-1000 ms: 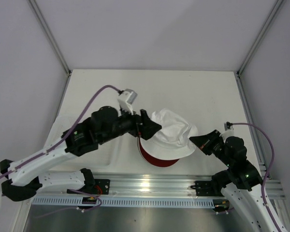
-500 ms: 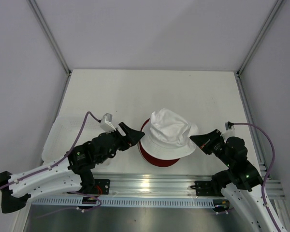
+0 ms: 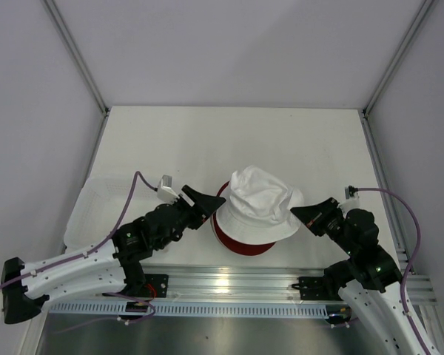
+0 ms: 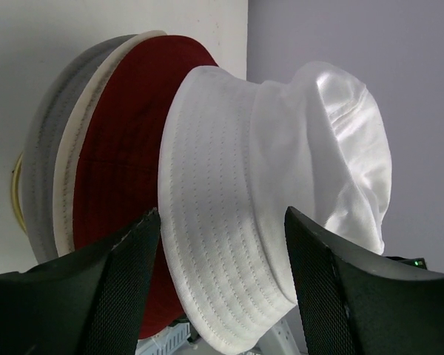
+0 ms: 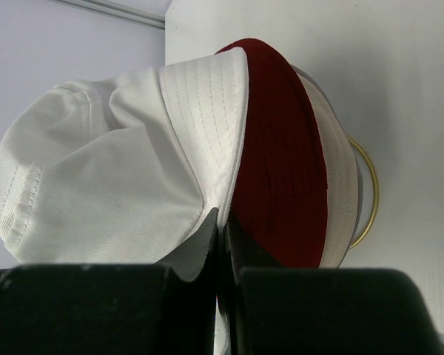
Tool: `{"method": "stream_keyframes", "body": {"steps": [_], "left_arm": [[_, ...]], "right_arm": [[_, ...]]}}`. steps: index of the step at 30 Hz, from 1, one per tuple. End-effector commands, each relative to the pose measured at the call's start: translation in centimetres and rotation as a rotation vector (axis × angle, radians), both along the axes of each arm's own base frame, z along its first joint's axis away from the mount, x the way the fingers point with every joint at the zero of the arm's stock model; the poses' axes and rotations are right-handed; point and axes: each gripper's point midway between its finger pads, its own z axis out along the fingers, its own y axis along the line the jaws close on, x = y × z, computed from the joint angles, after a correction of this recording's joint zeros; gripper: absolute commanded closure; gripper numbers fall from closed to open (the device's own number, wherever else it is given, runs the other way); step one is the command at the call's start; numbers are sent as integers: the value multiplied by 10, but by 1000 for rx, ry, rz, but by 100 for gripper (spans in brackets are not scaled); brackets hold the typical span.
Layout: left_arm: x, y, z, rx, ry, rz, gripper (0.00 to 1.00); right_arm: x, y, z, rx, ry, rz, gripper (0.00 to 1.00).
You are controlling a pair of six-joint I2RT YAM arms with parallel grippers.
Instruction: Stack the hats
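Note:
The white hat point(image 3: 260, 201) sits on top of the dark red hat point(image 3: 237, 242) at the table's middle front. The left wrist view shows the stack side-on: the beige hat point(image 4: 65, 174) with its grey inside, the dark red hat point(image 4: 122, 140), then the white hat point(image 4: 281, 148). My left gripper point(image 3: 204, 200) is open just left of the stack, and its fingers point(image 4: 126, 281) stand apart from the white brim. My right gripper point(image 3: 308, 214) is at the stack's right side. It is shut point(image 5: 222, 222) on the white hat's brim point(image 5: 207, 118).
A shallow clear plastic tray point(image 3: 89, 207) lies at the left, partly under my left arm. A thin yellow ring point(image 5: 371, 192) shows under the stack. An aluminium rail point(image 3: 229, 285) runs along the near edge. Walls close in the table's left, right and back.
My left gripper has come down toward the left edge of the white hat's brim, its jaws narrowing a little. The white hat has kept its shape and place on the red one. The right arm has held still.

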Motion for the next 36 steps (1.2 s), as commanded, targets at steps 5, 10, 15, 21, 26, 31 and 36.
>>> {"method": "stream_keyframes", "body": {"steps": [5,10,15,21,26,31,36], "left_arm": [[2,2,-3,13,64,32,29],[2,-18,4,-68,35,-20,45],[5,-22,17,-75,-1,-27,96],[11,-7,35,-18,-155,-2,99],[13,8,59,75,-342,1,99],[10,7,42,210,-471,-68,99],[9,8,21,266,-467,-87,99]], "right_arm": [[10,-3,3,-3,-21,-37,96],[11,-2,-1,1,-5,-38,98],[11,-4,-1,-14,-1,-44,99],[13,-9,-2,-34,-6,-70,100],[17,-8,11,-54,-87,-53,100],[18,-3,17,-104,-177,4,100],[19,-4,9,-153,-208,24,100]]}}
